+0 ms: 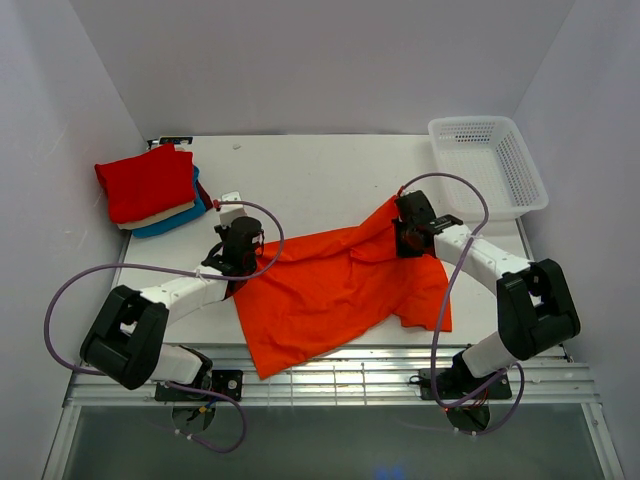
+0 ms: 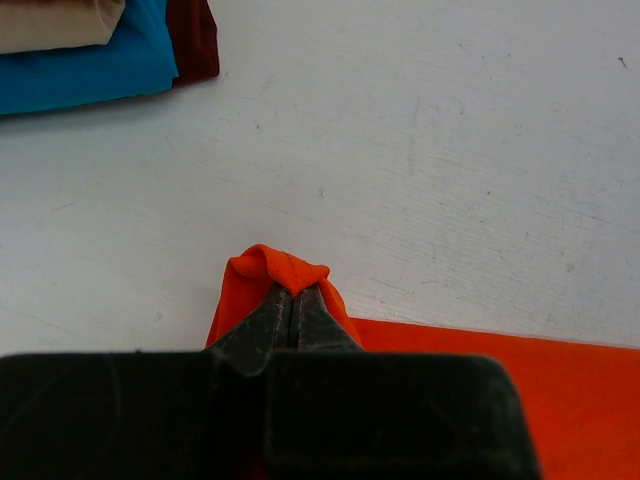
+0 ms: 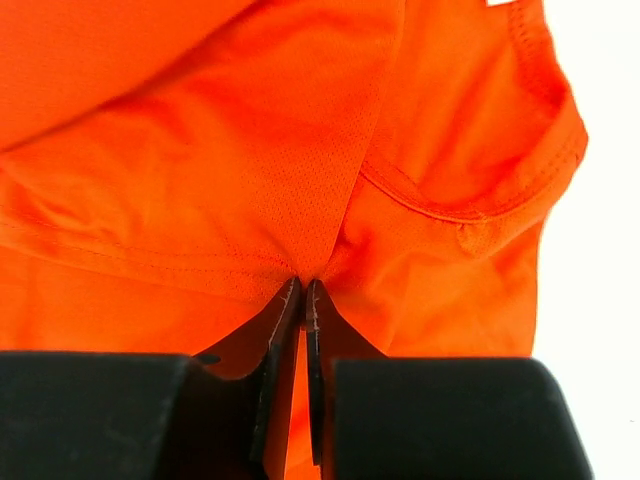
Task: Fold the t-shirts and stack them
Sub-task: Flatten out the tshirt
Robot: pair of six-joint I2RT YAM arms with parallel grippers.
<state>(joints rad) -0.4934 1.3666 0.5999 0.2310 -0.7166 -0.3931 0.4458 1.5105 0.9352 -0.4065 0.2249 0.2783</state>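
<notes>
Currently on tabletop [image 1: 310, 175]: orange t-shirt [image 1: 340, 290]. Lies spread loose and wrinkled across the near middle, with one sleeve end trailing toward the front right edge.

Left hand [image 2: 293, 293]: clenched on a small bunched fold at the shirt's left edge, cloth peaking just over the closed fingertips, bare tabletop beyond.

Right hand [image 3: 303, 288]: pinched tight on a fold at the shirt's far right corner, close by a stitched hem, orange fabric filling nearly the whole right wrist view.

Far left corner: stack of folded t-shirts, well apart from the orange one. Red t-shirt [image 1: 147, 180] on top, cream t-shirt [image 2: 50, 25] beneath, then teal-blue t-shirt [image 2: 90, 70], dark red t-shirt lowest of those showing.

Far right corner: white mesh basket [image 1: 490, 160], apart from the cloth.
</notes>
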